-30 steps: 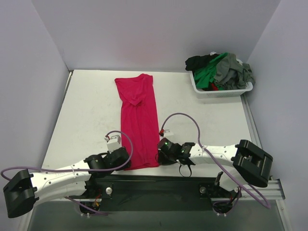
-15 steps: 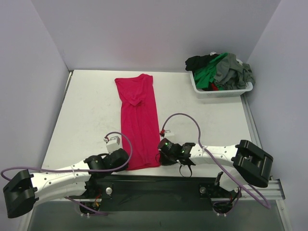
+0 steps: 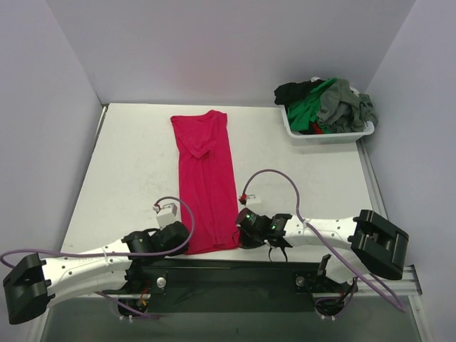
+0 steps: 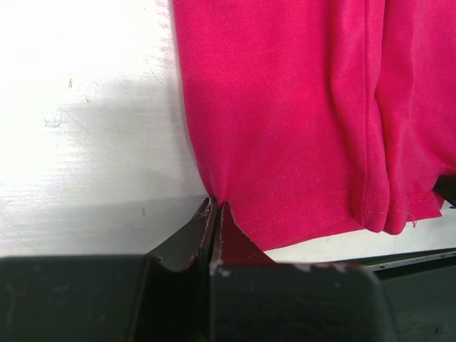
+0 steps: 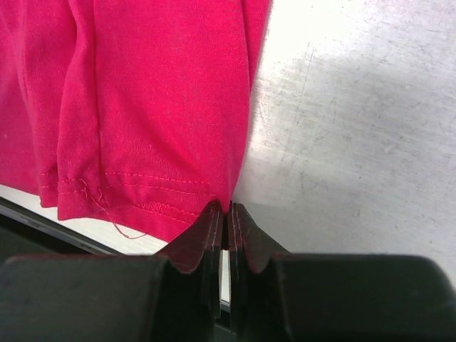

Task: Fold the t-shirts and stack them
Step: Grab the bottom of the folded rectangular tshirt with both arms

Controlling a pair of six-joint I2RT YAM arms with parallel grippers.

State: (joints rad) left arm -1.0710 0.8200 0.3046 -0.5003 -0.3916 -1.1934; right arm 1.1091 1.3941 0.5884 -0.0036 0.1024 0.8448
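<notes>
across the depth of the white surface (image 3: 135, 171), the crimson-red t-shirt (image 3: 206, 178) lies flat as a long narrow strip. it is folded lengthwise, its collar end toward the far wall and its hem just short of the near edge. the left fingers (image 4: 212, 214) are clenched on the hem's left corner. in the left wrist view the two tips meet with a sliver of red cloth pinched between them, right where the side edge meets the stitched hem. the right fingers (image 5: 222, 217) are likewise clenched on the hem's right corner, tips pressed together on the point of the cloth, with the double row of stitching running away to their left. both arms lie low over the surface, reaching inward from either side, with the shirt's bottom edge between them. at the far right corner of the surface stands a white basket (image 3: 324, 137), well apart from the crimson-red t-shirt. it is heaped with a green t-shirt (image 3: 308, 108), a grey t-shirt (image 3: 342, 103) and a black t-shirt (image 3: 292, 91), all crumpled together and rising above its rim.
</notes>
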